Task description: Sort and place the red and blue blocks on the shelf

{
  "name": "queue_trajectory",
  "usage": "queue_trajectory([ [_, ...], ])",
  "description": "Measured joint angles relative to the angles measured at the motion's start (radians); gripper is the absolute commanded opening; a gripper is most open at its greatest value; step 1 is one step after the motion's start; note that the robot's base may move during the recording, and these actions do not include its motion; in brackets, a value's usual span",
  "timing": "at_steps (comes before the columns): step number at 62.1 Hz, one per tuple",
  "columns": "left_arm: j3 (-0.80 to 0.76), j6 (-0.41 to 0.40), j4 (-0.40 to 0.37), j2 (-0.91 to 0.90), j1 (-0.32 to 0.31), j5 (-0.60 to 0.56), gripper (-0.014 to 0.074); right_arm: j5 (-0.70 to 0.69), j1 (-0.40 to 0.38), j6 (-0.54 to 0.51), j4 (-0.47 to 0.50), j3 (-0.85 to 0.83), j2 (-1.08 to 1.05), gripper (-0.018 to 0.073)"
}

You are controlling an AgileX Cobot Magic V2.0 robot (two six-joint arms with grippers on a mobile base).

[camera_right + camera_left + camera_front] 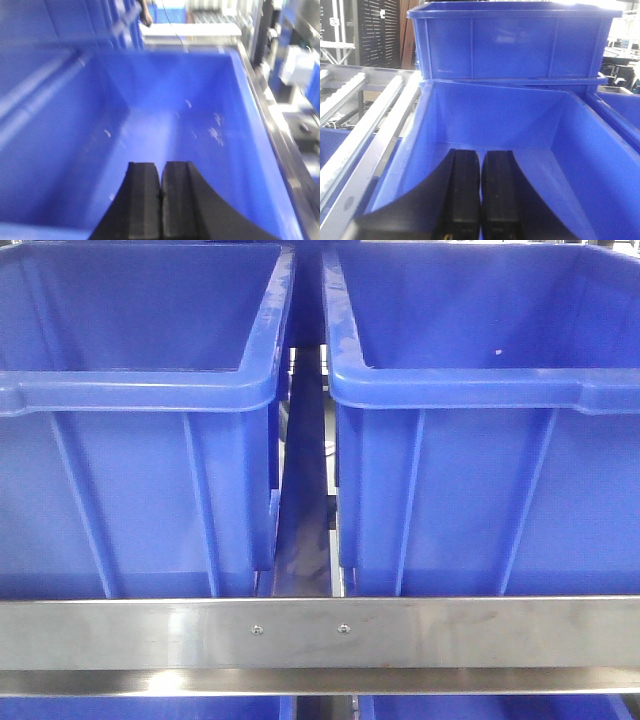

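No red or blue block shows in any view. The shelf's brushed-steel front rail [320, 632] with two small screws crosses the bottom of the front view. Two large blue bins stand on it, the left bin [140, 440] and the right bin [480, 440]. My left gripper [481, 156] is shut with nothing between its black fingers, hanging over the inside of a blue bin [540, 125]. My right gripper [161, 167] is shut too and holds nothing, above the scuffed floor of another blue bin [190, 120]. Neither gripper appears in the front view.
A second blue bin [510, 40] is stacked behind the one under my left gripper. Steel roller tracks [365, 125] run along its left side. A steel shelf edge [280, 140] borders the right bin. More blue bins [140, 708] sit on the tier below.
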Motion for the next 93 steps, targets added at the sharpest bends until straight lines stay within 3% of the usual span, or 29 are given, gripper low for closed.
queue_trajectory([
  [10,0.000,0.000,0.000,0.000,0.000,0.000,0.0126,-0.023,-0.044,0.000,0.000,0.058,-0.013,0.0045],
  [22,0.000,0.000,0.000,0.000,0.000,0.000,0.0126,-0.106,-0.044,0.000,0.000,0.156,-0.106,0.0045],
  [38,0.000,0.000,0.000,0.000,0.000,0.000,0.0126,-0.118,-0.048,0.000,-0.002,0.299,-0.270,0.0045],
  [54,0.001,0.000,0.000,0.000,0.000,-0.002,0.0126,-0.179,-0.107,0.000,-0.002,0.406,-0.325,0.0045],
  [66,0.001,0.000,0.000,0.000,0.000,-0.003,0.0126,-0.249,-0.110,0.000,-0.003,0.417,-0.326,0.0045],
  [93,0.001,0.000,0.000,0.002,0.000,-0.003,0.0126,-0.219,-0.111,0.000,-0.003,0.417,-0.326,0.0045],
])
